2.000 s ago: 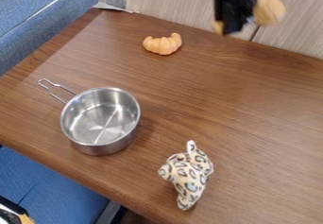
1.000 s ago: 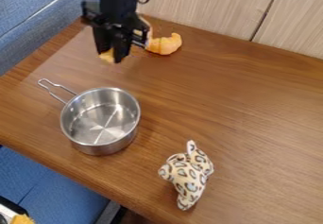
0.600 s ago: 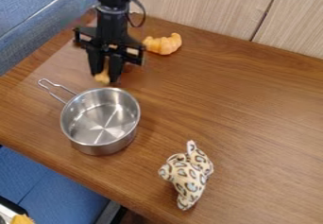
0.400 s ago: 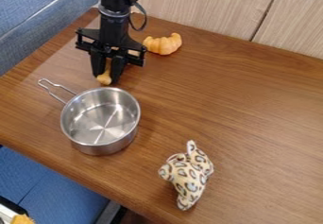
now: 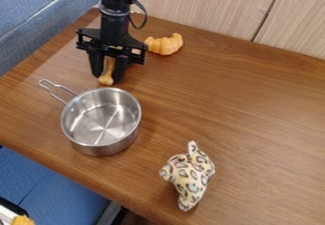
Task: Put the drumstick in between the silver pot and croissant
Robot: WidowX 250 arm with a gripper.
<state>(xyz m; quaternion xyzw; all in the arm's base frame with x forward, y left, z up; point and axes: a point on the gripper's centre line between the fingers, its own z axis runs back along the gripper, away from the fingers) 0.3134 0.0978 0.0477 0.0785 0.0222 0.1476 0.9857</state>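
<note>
There is no text, label, brand, number or sign which can be read.

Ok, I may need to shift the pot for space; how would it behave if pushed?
The pot looks like smooth metal, so probably stiff and a bit slippery. Being wide and low, it would likely slide before tipping. Its wire handle juts out, so a knock there might turn it.
</note>
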